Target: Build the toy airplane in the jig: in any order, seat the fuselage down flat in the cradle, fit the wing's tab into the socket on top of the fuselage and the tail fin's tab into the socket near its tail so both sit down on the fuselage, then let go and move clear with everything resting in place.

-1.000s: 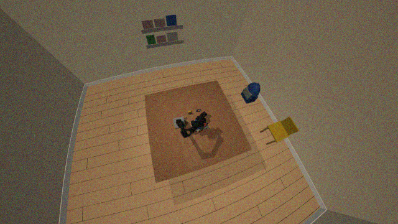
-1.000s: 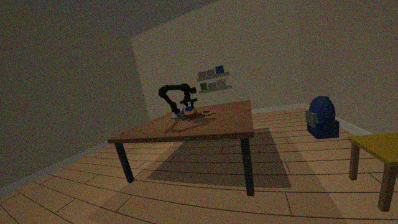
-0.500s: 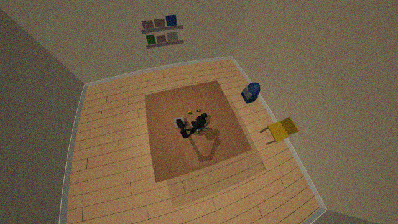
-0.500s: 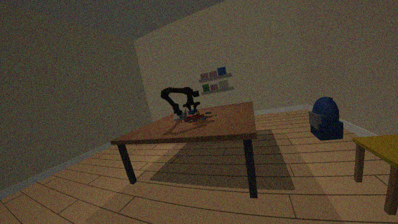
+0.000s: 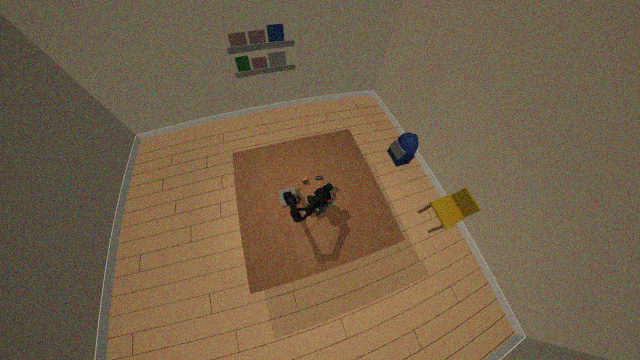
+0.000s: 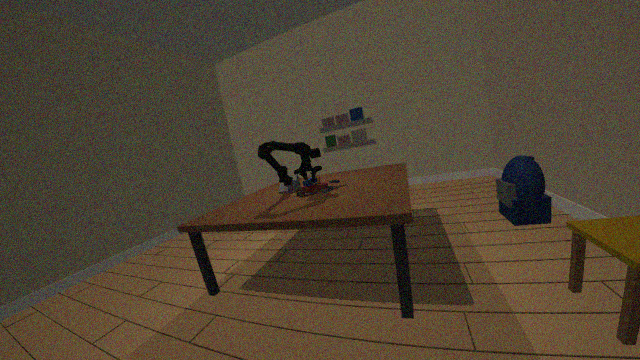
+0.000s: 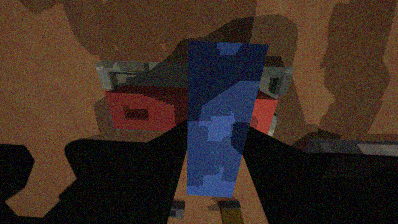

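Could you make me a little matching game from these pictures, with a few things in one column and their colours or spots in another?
Things:
1. wing
2. fuselage
3. bin
4. small table

Descriptions:
A. yellow, at the exterior view's right edge
B. blue slab clamped in the gripper
C. red, lying in the grey jig
D. dark blue, on the floor by the wall

Pairs: 1-B, 2-C, 3-D, 4-A
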Controlling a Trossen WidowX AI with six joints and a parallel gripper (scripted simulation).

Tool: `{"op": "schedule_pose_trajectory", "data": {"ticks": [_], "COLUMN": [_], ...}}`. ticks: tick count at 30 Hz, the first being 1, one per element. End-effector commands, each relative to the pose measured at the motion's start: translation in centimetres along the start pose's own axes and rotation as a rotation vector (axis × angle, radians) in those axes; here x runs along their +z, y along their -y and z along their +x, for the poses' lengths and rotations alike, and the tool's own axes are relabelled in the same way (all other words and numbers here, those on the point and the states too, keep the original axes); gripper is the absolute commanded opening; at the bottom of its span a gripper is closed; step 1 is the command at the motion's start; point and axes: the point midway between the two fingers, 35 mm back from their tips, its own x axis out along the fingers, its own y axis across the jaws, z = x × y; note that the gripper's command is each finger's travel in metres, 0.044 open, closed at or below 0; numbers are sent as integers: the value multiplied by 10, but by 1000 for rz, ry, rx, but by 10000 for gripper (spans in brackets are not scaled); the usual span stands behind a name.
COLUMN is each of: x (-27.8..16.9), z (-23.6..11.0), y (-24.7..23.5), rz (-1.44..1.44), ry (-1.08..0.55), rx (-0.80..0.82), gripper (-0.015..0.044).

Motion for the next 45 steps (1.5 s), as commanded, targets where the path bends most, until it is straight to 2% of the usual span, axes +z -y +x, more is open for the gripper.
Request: {"op": "schedule_pose_trajectory", "data": {"ticks": [1, 6, 22, 28, 34, 40, 45], "x": [0, 0, 0, -1, -2, -3, -3], "z": [0, 0, 0, -9, -82, -85, -84], "y": [0, 0, 0, -1, 0, -3, -3], "rz": [1, 1, 1, -3, -29, -24, -440], "ry": [0, 0, 0, -2, 8, 3, 2], "rx": [0, 0, 0, 0, 3, 0, -1], "gripper": [161, 30, 440, 440, 440, 440, 440]}}
